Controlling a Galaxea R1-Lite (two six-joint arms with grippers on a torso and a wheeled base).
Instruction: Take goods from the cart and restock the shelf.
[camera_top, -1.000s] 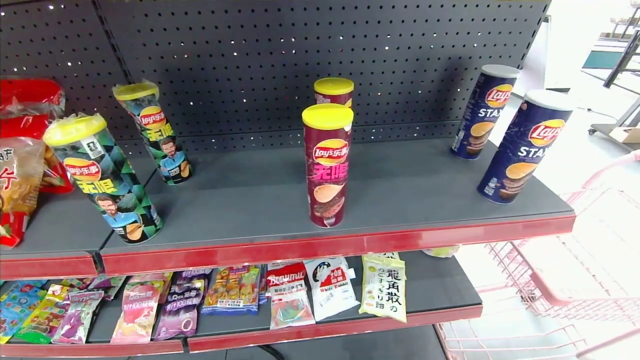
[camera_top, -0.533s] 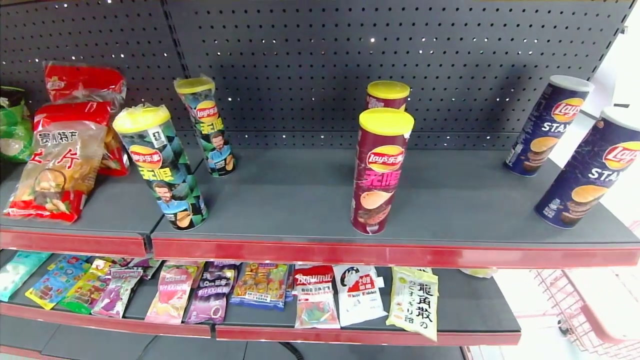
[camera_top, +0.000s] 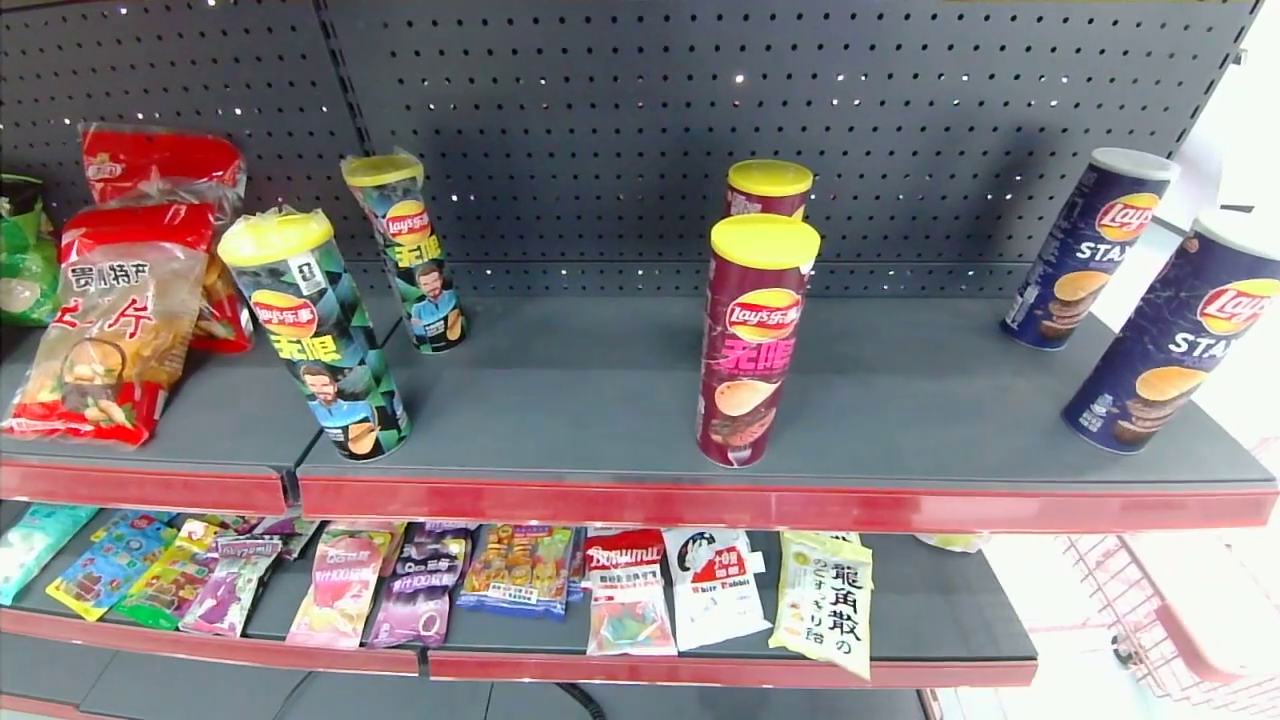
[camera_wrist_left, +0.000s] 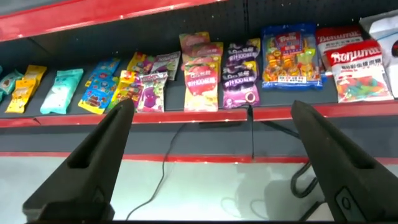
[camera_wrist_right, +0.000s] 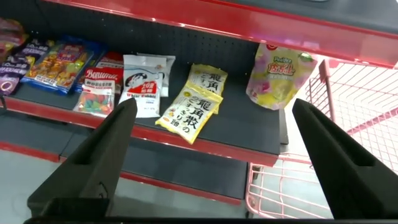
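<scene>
Left gripper spread wide and empty, hanging in front of lower shelf; flat sweet packets lying in a row on that shelf beyond the fingers; thin black cable hanging under its red edge.

Right gripper likewise spread wide and empty, facing the same shelf's end; white packet, yellow packets and pale pouch lying there; pink wire cart just beside that end.

Head view: upper shelf across mid-frame; two green cans left of centre; two maroon cans at centre, one behind the other; two blue cans at right; all six upright; red snack bags at far left; lower shelf with its packets along the bottom; cart's corner in the lower right of the frame, apart from the cans.
</scene>
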